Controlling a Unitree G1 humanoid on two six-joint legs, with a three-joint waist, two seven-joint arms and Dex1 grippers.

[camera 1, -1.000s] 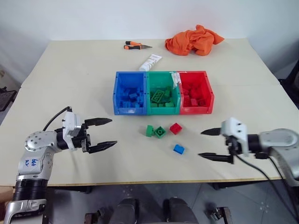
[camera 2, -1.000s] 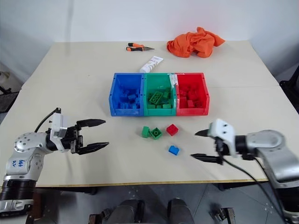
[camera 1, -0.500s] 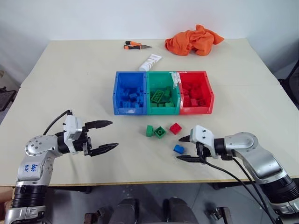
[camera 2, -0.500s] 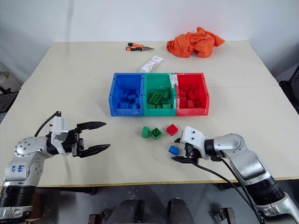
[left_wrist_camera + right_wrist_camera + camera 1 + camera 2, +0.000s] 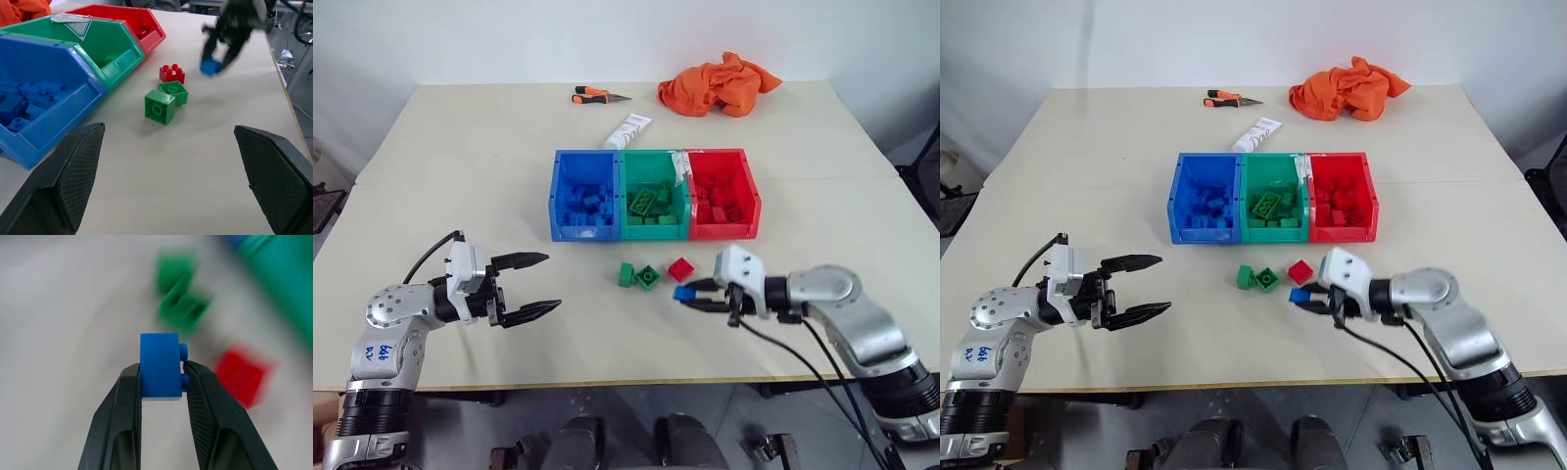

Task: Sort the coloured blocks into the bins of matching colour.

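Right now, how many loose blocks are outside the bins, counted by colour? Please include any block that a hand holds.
Green blocks: 2, and, on the table
Red block: 1, on the table
Blue block: 1, held in the right hand
Total: 4

Green blocks (image 5: pixel 178 293), red block (image 5: pixel 243 374) blurred behind blue block (image 5: pixel 160 364); bin (image 5: pixel 276 269) cut off.
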